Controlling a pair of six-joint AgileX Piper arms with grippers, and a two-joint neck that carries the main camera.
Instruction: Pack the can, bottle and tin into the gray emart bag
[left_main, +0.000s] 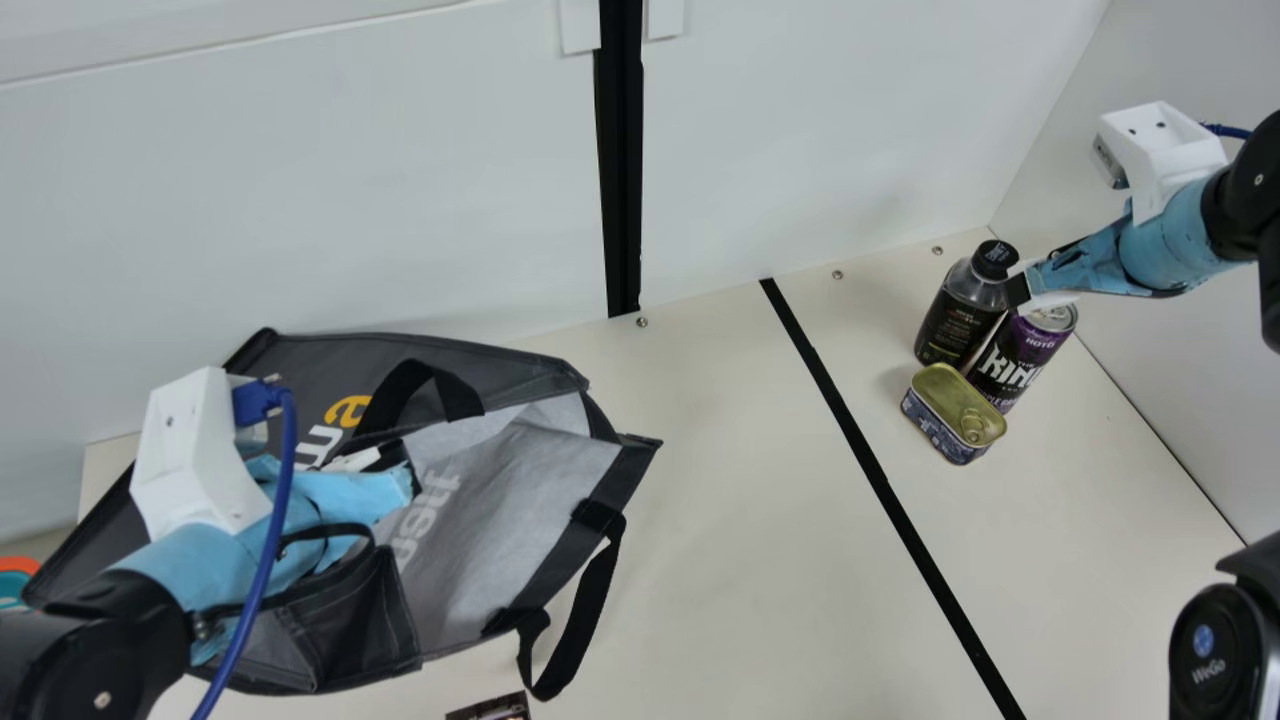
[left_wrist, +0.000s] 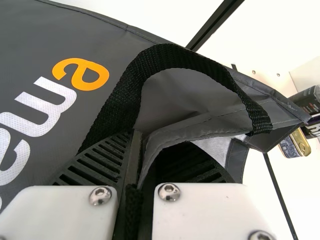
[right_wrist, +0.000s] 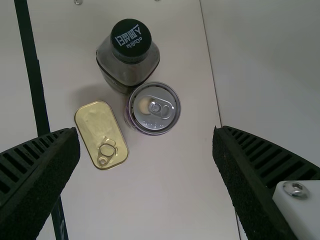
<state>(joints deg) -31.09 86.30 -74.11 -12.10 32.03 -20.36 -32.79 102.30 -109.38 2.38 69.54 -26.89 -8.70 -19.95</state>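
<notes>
Left gripper (left_main: 400, 470) pinches the gray emart bag's (left_main: 530, 500) edge; right gripper (left_main: 1020, 289) is wide open, holding nothing.
In the main view, the bag is at 8 o'clock and the can (left_main: 1022, 350) at 3. From the can, the bottle (left_main: 955, 318) is at 10, the tin (left_main: 945, 398) at 8.

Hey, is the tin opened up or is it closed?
Closed: the tin has its gold lid in place across the whole top, with the pull ring lying against it.
</notes>
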